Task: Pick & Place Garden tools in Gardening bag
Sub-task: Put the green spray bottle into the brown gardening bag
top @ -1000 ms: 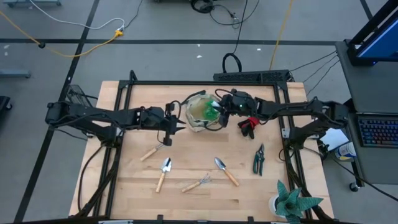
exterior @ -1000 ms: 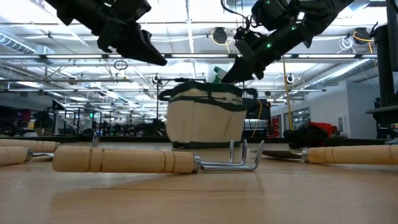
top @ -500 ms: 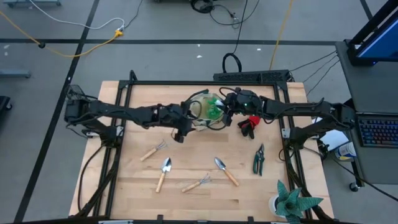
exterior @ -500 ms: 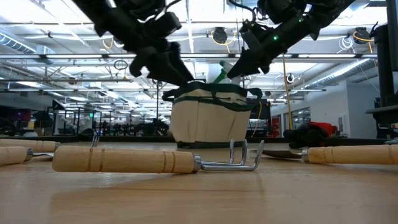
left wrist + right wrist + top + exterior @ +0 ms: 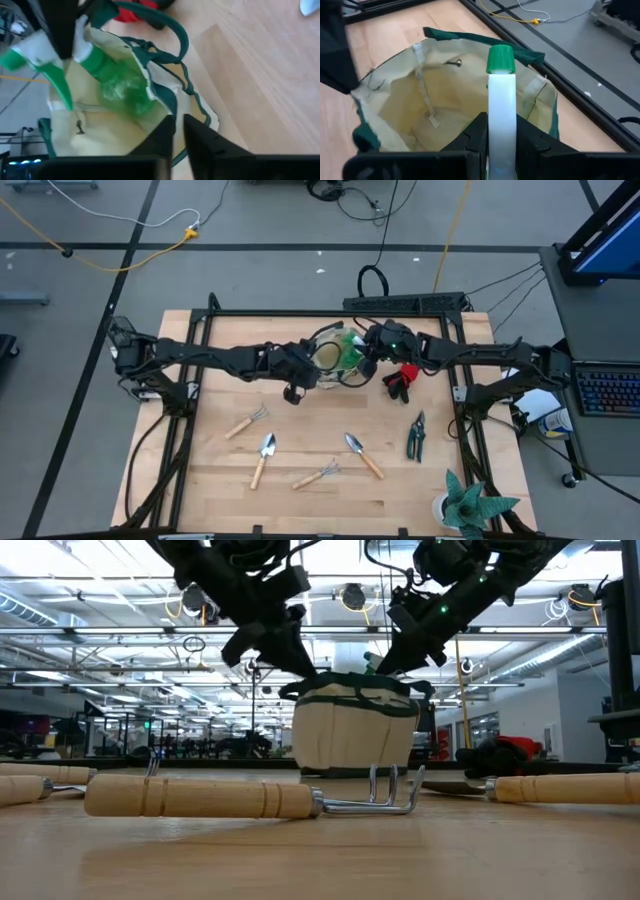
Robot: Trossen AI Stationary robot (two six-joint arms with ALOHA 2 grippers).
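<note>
The tan gardening bag (image 5: 328, 360) with green trim stands upright at the table's far middle. My left gripper (image 5: 179, 125) is at the bag's left rim, its fingers nearly together on the cloth. My right gripper (image 5: 501, 131), over the bag's right side, is shut on a green spray bottle (image 5: 117, 82), whose body slants down into the bag's mouth. Lying flat on the table are a red glove (image 5: 401, 381), green-handled shears (image 5: 415, 437), two trowels (image 5: 264, 457) (image 5: 362, 454) and two hand rakes (image 5: 247, 422) (image 5: 318, 474). My left gripper pinches the bag's near-left rim (image 5: 162, 102) between its fingers, coming in slanting down from the table's left. The bag stays standing on its base. My right gripper pinches the bottle's white spray head (image 5: 501, 107) between its two fingers, slanting down from the table's right. The green nozzle cap (image 5: 499, 60) sticks out beyond the fingers. The bottle hangs tilted, its body inside the bag's opening.
A spiky green plant in a white pot (image 5: 468, 506) stands at the near right corner. A black frame (image 5: 300, 314) borders the far and side edges. In the low view a rake's wooden handle (image 5: 200, 797) lies close in front.
My left gripper has gone toward the table's right, rolled about its own line, and reached the bag's left rim. The bag has shifted a little toward the right. My right gripper has barely moved and keeps the bottle over the bag's mouth.
</note>
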